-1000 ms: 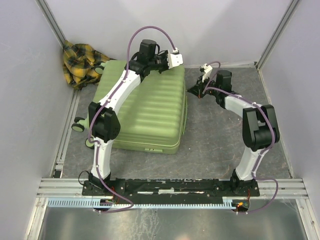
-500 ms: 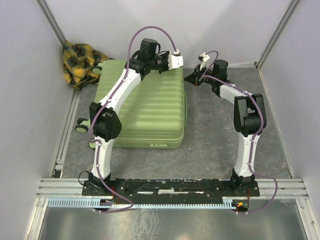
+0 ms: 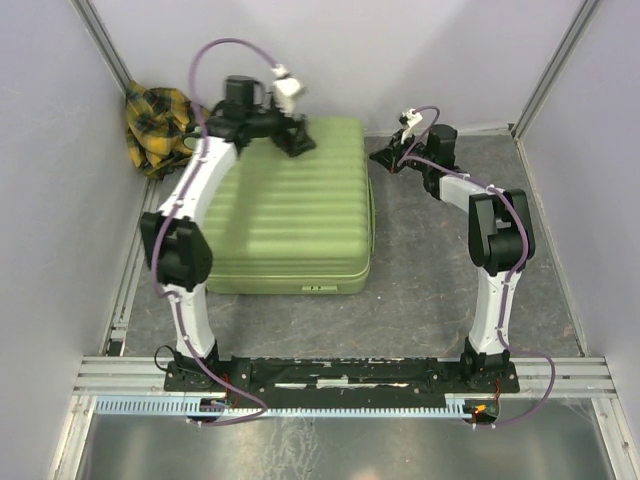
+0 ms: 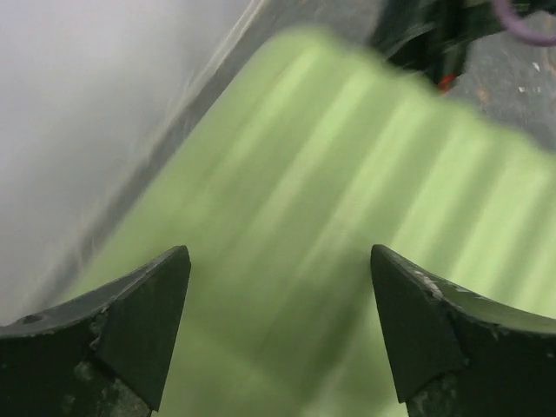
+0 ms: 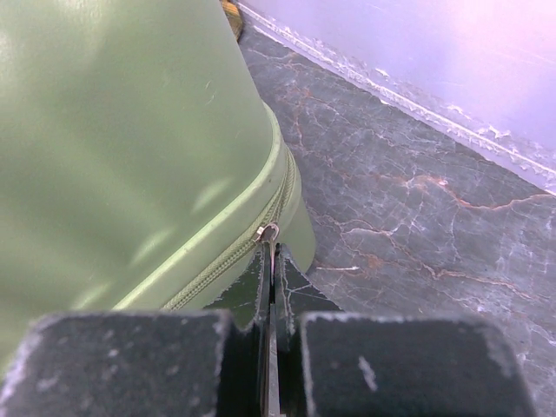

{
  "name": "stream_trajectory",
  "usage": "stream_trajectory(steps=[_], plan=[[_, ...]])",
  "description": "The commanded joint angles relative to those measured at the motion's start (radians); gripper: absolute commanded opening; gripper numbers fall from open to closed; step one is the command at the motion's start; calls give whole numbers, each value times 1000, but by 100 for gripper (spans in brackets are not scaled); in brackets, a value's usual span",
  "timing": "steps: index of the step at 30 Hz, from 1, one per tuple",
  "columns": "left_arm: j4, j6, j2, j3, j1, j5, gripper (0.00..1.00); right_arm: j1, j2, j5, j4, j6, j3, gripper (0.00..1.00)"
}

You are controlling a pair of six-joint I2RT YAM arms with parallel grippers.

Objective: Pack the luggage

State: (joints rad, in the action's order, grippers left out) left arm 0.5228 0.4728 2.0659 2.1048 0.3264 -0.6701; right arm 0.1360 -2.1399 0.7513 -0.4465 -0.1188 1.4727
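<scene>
The lime-green ribbed luggage [image 3: 290,220] lies closed and flat on the grey floor. My left gripper [image 3: 298,140] hovers open over the shell's far part. In the left wrist view the left gripper [image 4: 278,256] shows only blurred green luggage [image 4: 330,174] between its fingers. My right gripper [image 3: 385,157] is at the case's far right corner. In the right wrist view the right gripper [image 5: 272,252] is shut on the thin metal zipper pull [image 5: 268,233] on the zip seam of the luggage [image 5: 113,130].
A yellow plaid cloth [image 3: 158,125] is bunched in the far left corner, against the walls and beside the case. Pale walls enclose the cell on three sides. Bare grey floor [image 3: 440,280] lies to the right of the case.
My left arm has swung left across the top of the case and its gripper has opened. The right gripper edged toward the far wall, still shut at the corner.
</scene>
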Motion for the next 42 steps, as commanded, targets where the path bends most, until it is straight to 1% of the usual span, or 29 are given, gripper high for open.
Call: stream_trajectory(steps=[1,3,6,8,10,14,18,19,21,23,25,26,28,32,34,36,39,41,42], plan=[[-72,-478,-189,-204,-272,27,93,-27,75,-76,-46,65,-29,2],[-61,-496,-238,-253,-360,100,95,-28,82,-62,-32,75,-36,2],[-21,-557,-257,-292,-486,119,94,-26,91,-49,-14,80,-45,2],[1,-566,-257,-312,-535,96,93,-27,105,-42,-3,88,-56,2],[60,-522,-233,-306,-544,36,93,-26,123,-28,8,100,-71,2],[162,-459,-148,-257,-531,-158,90,-26,167,-2,38,112,-114,2],[242,-328,-76,-190,-449,-236,89,-26,223,18,59,127,-176,2],[287,-292,-40,-131,-425,-256,89,-26,244,26,72,133,-196,2],[401,-214,56,4,-367,-296,83,-26,296,43,111,166,-244,2],[487,-167,163,139,-319,-326,75,-28,361,58,157,210,-303,2],[513,-151,246,236,-271,-334,67,-29,425,65,210,247,-369,2],[515,-141,299,269,-245,-328,63,-31,455,68,229,261,-400,2],[498,-119,351,327,-190,-283,57,-33,520,64,272,286,-467,2],[358,-165,407,340,-113,-200,44,-34,657,50,356,313,-590,2],[273,-204,424,342,-87,-170,41,-34,722,41,397,310,-645,2],[188,-257,428,360,-78,-122,43,-33,797,29,420,290,-706,2],[114,-334,393,415,-115,-56,53,-29,862,7,445,272,-753,2],[93,-396,309,408,-174,-20,61,-28,885,-5,450,268,-770,2],[101,-421,254,392,-203,4,64,-27,892,-12,450,265,-775,2]])
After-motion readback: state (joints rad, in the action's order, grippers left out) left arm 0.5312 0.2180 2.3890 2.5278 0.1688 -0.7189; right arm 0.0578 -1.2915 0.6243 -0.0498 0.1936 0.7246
